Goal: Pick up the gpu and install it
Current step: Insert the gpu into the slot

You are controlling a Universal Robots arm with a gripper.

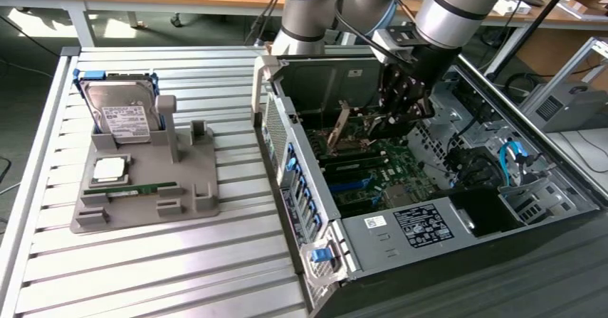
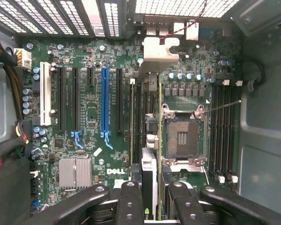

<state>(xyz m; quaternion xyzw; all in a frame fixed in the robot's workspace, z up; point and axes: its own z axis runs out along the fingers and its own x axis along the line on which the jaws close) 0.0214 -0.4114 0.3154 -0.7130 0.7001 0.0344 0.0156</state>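
One thin dark gpu (image 2: pixel 150 140), silvery bracket, edge-on, clamped in hand (image 2: pixel 151 202), above motherboard (image 2: pixel 86 122)

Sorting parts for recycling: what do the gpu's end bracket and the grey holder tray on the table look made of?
Bracket of the gpu: bare sheet metal, probably steel, judging by its pale silvery sheen and bent tab. Holder tray: matte grey plastic, possibly printed; its surface is dull and shows no glare.

gpu (image 2: pixel 150 117) in gripper (image 2: pixel 150 206), over mobo (image 2: pixel 89 108), inside PC case (image 2: pixel 264 150)
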